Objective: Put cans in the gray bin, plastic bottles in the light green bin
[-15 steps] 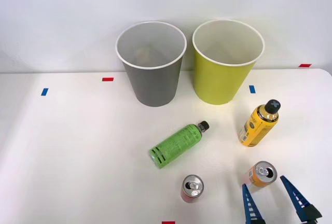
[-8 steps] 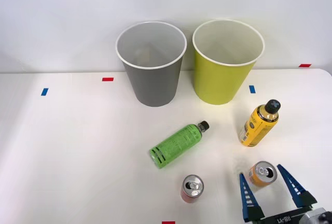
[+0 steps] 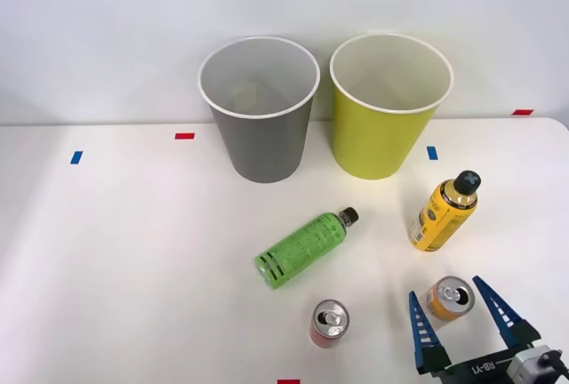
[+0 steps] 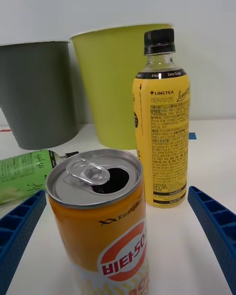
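Sorting looks unstarted: gray bin (image 3: pixel 259 108) far left, light green bin (image 3: pixel 389 104) beside it, green bottle (image 3: pixel 303 248) lying mid-bench, red-pink can (image 3: pixel 330 323) near, orange can (image 3: pixel 448 299) between the spread claw (image 3: pixel 457 315), yellow bottle (image 3: pixel 444 211) behind.

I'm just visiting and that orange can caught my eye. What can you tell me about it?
The orange can is a small metal drink can standing upright on the white table. Its silver top has a pull tab and is already open. A red-ringed white roundel with red lettering marks its side. It stands between the open pincer's blue ribbed fingers, which do not touch it, near the yellow bottle.
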Robot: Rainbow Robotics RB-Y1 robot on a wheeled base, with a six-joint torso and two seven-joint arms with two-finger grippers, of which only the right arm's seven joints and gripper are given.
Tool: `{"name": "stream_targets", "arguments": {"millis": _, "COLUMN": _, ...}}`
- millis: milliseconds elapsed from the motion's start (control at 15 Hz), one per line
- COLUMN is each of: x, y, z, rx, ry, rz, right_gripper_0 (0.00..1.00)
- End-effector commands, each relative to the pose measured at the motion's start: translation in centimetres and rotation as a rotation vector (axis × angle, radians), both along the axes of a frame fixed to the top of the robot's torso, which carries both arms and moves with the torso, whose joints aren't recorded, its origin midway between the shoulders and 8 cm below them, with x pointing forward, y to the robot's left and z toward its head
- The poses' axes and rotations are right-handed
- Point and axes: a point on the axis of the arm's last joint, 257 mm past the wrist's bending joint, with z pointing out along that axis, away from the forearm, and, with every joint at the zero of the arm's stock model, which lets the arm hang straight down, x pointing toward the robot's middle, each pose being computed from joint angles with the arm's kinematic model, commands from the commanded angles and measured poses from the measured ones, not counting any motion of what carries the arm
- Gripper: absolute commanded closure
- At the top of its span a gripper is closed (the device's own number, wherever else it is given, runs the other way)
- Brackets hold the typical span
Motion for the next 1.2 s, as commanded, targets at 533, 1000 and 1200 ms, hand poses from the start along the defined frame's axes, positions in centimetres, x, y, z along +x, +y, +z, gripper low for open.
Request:
{"name": "stream_targets", "arguments": {"millis": 533, "x": 0.54, "y": 0.44, "z": -0.19, "rx": -0.034, "ry": 0.002, "rz": 0.008, "right_gripper_0": 0.00}}
{"name": "stream_targets", "arguments": {"millis": 1000, "x": 0.53, "y": 0.66, "z": -0.19, "rx": -0.048, "ry": 0.000, "rz": 0.013, "right_gripper_0": 1.00}}
{"name": "stream_targets", "arguments": {"millis": 1200, "x": 0.43, "y": 0.99, "z": 0.09, "rx": -0.034, "ry": -0.003, "rz": 0.018, "right_gripper_0": 1.00}}
